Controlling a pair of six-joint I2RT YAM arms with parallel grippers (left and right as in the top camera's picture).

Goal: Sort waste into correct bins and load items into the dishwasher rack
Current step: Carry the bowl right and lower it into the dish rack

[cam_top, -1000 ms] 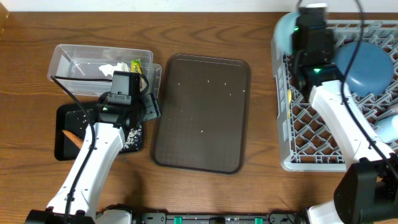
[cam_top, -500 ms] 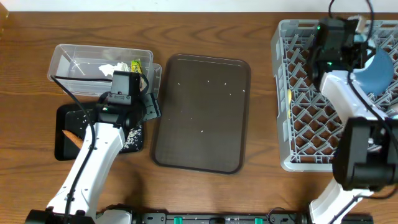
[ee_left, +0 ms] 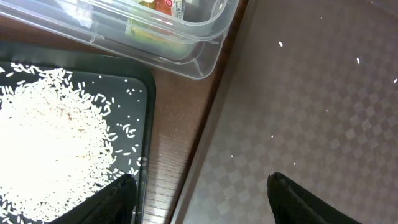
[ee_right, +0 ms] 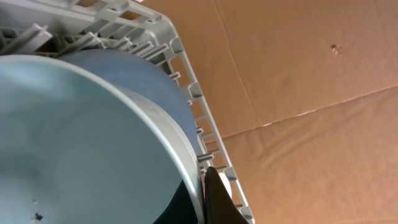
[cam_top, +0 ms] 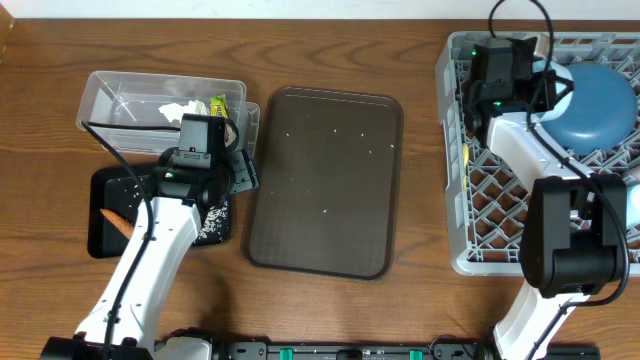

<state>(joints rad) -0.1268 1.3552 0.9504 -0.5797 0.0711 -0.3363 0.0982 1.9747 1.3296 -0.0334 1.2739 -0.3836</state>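
My right gripper point(cam_top: 543, 85) is shut on the rim of the large light blue plate point(cam_top: 592, 95), held over the back right of the grey dishwasher rack point(cam_top: 455, 150). The right wrist view shows the fingers point(ee_right: 204, 186) pinching the plate's edge point(ee_right: 93, 137) beside the rack wall point(ee_right: 186, 74). My left gripper point(cam_top: 236, 176) is open and empty, low between the black bin point(cam_top: 100, 215) and the brown tray point(cam_top: 325, 180). The black bin holds rice point(ee_left: 50, 137) and a carrot piece point(cam_top: 115, 220). The clear tub point(cam_top: 110, 95) holds tissues point(cam_top: 180, 110) and a wrapper point(cam_top: 218, 105).
The brown tray carries a few stray rice grains. The clear tub's corner point(ee_left: 199, 56) and the black bin's rim point(ee_left: 149, 124) lie close to the left fingers point(ee_left: 199, 193). A small yellow piece point(cam_top: 466, 153) shows at the rack's left wall.
The right wrist swung right and then back left over the rack, turning the blue plate with it. The left arm has not moved.
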